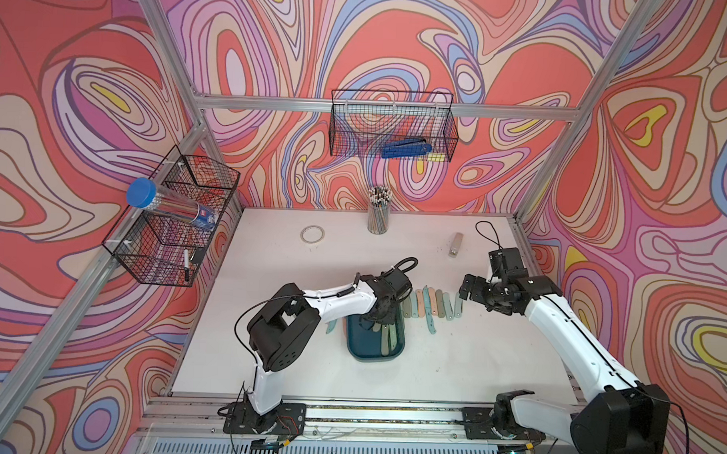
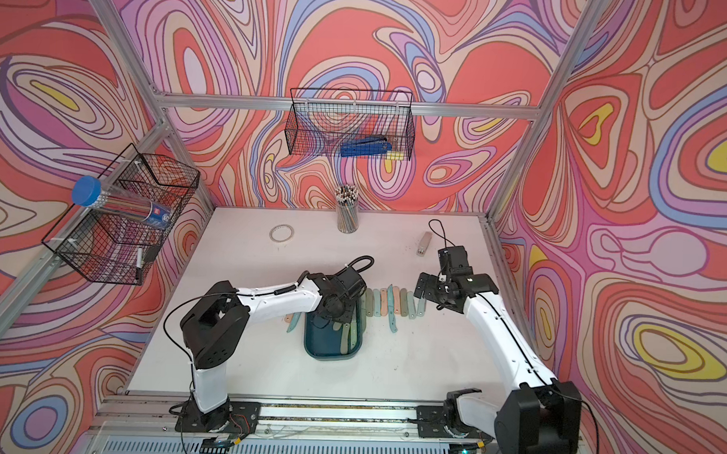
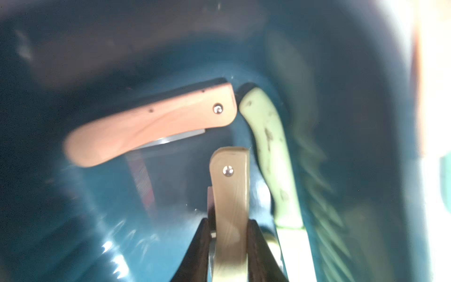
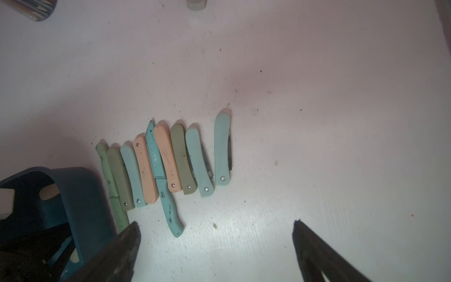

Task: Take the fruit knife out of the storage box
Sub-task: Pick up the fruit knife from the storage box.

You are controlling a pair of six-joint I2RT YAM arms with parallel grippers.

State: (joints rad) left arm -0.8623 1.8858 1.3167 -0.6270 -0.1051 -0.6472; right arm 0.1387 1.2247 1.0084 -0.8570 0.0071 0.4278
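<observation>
Fruit knife (image 3: 229,185), rivet end beyond left tool (image 3: 229,221)

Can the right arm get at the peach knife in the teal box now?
Probably not: the left gripper sits inside the storage box near the peach knife, shut on a beige knife, blocking the way in.

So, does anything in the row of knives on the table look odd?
Yes. The teal knife lies at full length among the folded knives, and its handle juts far out of the row.
</observation>
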